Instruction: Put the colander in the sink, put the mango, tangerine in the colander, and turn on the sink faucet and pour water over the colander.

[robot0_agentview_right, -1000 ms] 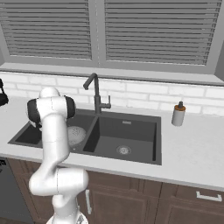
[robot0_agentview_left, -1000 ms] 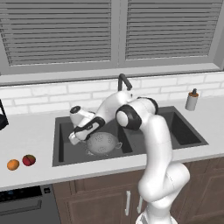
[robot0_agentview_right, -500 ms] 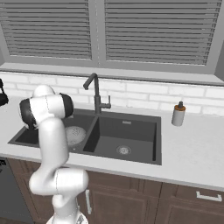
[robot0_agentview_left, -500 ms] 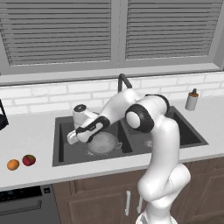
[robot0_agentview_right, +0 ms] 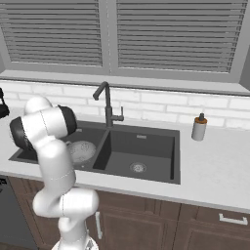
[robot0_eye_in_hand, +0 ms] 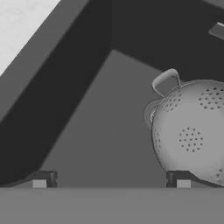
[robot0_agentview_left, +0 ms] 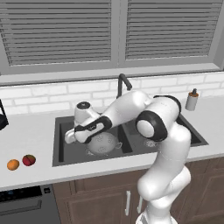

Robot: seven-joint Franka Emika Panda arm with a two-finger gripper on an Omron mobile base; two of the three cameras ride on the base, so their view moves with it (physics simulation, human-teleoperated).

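Observation:
The silvery perforated colander [robot0_agentview_left: 104,143] sits upright on the floor of the left basin of the dark sink [robot0_agentview_left: 70,154]. My gripper [robot0_agentview_left: 69,138] hangs open over that basin, just left of the colander and holding nothing. In the hand view the colander [robot0_eye_in_hand: 192,131] lies to the right, its small handle toward the basin's middle, with bare sink floor [robot0_eye_in_hand: 100,122] between my fingertips [robot0_eye_in_hand: 41,179]. The dark red mango [robot0_agentview_left: 29,160] and the orange tangerine [robot0_agentview_left: 13,164] rest side by side on the counter left of the sink. The faucet [robot0_agentview_left: 122,84] stands behind the divider, and no water runs.
A soap dispenser bottle [robot0_agentview_left: 191,100] stands on the counter right of the sink. From the right base view I see the colander [robot0_agentview_right: 81,150], the faucet [robot0_agentview_right: 105,102] and the right basin [robot0_agentview_right: 146,146] with its silver drain. A brick backsplash and a window ledge close off the back.
The elbow has swung right and the hand has drifted slightly left, off the colander. The colander, mango and tangerine have not moved.

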